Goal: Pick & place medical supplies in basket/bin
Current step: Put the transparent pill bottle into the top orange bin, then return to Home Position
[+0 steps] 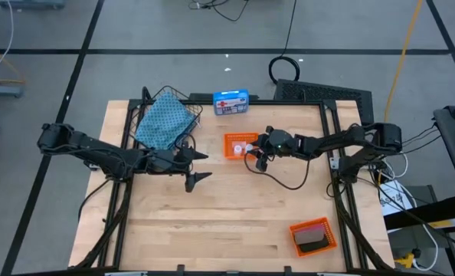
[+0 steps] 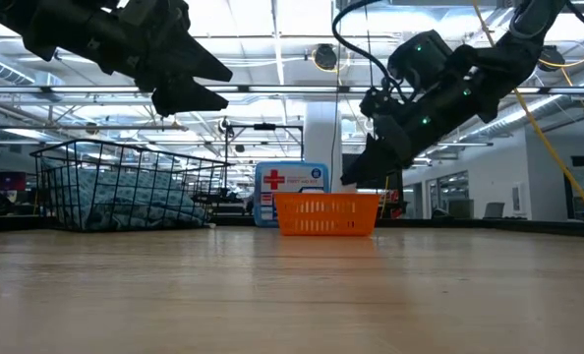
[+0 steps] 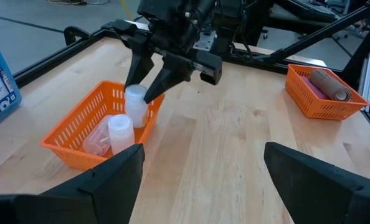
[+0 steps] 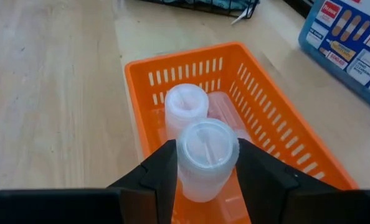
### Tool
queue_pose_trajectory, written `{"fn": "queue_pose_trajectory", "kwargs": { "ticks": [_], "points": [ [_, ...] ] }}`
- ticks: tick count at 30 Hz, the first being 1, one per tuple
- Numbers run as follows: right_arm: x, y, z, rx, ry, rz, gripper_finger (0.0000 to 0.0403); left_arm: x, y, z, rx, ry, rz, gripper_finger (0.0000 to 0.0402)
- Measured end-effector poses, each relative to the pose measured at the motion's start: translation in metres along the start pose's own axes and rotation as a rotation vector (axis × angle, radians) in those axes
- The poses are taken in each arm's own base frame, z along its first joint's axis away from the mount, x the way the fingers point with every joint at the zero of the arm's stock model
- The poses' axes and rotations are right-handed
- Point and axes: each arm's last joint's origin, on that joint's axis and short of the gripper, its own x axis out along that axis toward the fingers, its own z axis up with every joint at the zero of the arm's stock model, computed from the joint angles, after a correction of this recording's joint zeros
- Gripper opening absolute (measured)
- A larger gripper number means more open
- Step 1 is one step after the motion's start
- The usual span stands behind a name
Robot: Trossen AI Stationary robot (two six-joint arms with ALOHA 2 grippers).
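A white vial (image 4: pixel 205 155) stands between the fingers of my right gripper (image 4: pixel 207 163), which is shut on it over the small orange tray (image 4: pixel 278 134) at mid table. A second white vial (image 4: pixel 186 106) stands upright in that tray. The dark wire basket (image 1: pixel 183 100) sits at the far left with the teal patterned cloth (image 1: pixel 165 123) lying in it. A second orange tray (image 1: pixel 313 236) near the front right holds a brown roll (image 3: pixel 330 86) and a pink one (image 3: pixel 314 88). My left gripper (image 1: pixel 198 166) hovers open left of the tray, holding nothing. My right gripper pinches the vial by its round sides (image 4: pixel 184 163), just below the lid, between its two fingers. The fingers (image 3: pixel 152 84) slant down from the table's right side. The vial stays upright, its lower end inside the tray; whether it touches the tray's floor I cannot tell.
A blue box with a red-and-white label (image 1: pixel 230 101) stands at the far edge, behind the tray. A clear pinkish piece (image 4: pixel 225 109) lies in the tray beside the vials. Bare wood spreads across the table's middle and front left (image 1: pixel 212 222).
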Motion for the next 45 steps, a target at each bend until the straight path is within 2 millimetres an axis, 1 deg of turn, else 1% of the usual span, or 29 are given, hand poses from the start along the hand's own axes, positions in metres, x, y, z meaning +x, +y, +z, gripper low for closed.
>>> {"fn": "queue_pose_trajectory", "kwargs": {
  "ticks": [6,17,23,26,29,31,37,40,42,43,45],
  "points": [
    [0.0,0.0,0.0,-0.02,0.001,0.0,0.0137,0.0,0.0,0.0,0.0,-0.001,-0.001,0.0334],
    [0.0,0.0,0.0,-0.022,0.003,-0.002,0.0173,0.0,0.0,0.0,-0.001,-0.004,-0.001,0.0341],
    [0.0,0.0,0.0,-0.02,-0.002,-0.002,0.0173,0.0,0.0,0.0,-0.001,-0.004,-0.001,0.0334],
    [-0.007,0.0,0.006,-0.019,-0.023,-0.001,0.0172,0.0,0.0,0.0,-0.001,-0.004,-0.001,0.0331],
    [-0.023,0.001,0.019,-0.021,-0.075,0.004,0.0174,0.0,0.0,0.0,-0.001,-0.004,-0.002,0.0331],
    [-0.04,0.0,0.029,-0.019,-0.118,0.005,0.0176,0.0,0.0,0.0,-0.001,-0.004,-0.001,0.0331],
    [-0.107,-0.002,0.055,0.037,-0.282,0.016,0.0177,0.0,0.0,0.0,-0.001,-0.003,-0.001,0.033],
    [-0.14,-0.004,0.06,0.09,-0.36,0.029,0.0173,0.0,0.0,0.0,-0.001,-0.004,-0.001,0.0332],
    [-0.158,-0.005,0.061,0.129,-0.401,0.04,0.0172,0.0,0.0,0.001,-0.003,-0.012,-0.003,0.0333],
    [-0.166,-0.005,0.06,0.133,-0.412,0.042,0.0172,0.0,-0.001,0.002,-0.006,-0.025,-0.006,0.0332],
    [-0.18,-0.006,0.053,0.125,-0.382,0.039,0.0173,0.0,-0.001,0.004,0.006,-0.037,-0.009,0.033]
  ]
}}
